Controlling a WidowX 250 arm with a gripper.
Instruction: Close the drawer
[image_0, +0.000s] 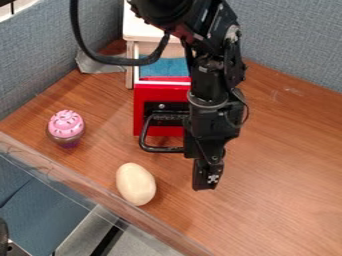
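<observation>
A: State the position of the drawer.
B: The red drawer (142, 107) is pulled out of its pale cabinet (152, 34), behind and to the camera's left of the tool (208, 176). Its black handle (163, 149) projects toward the camera, near the tool.
A: State of the tool?
B: Hanging over the table (280, 150). Open or closed: cannot tell.
A: List obstructions.
B: The arm (212, 95) covers the right part of the drawer as the camera sees it. The pale egg-shaped item (135, 184) sits to the camera's left of the tool, apart from the handle. The pink-topped toy cupcake (65, 125) sits farther out on that side.
A: Contents of the drawer?
B: A blue surface (160, 67) shows inside; the part behind the arm is hidden.
A: Outer items?
B: A grey strip (100, 66) beside the cabinet, and grey partitions (287, 35) beyond the tool.
</observation>
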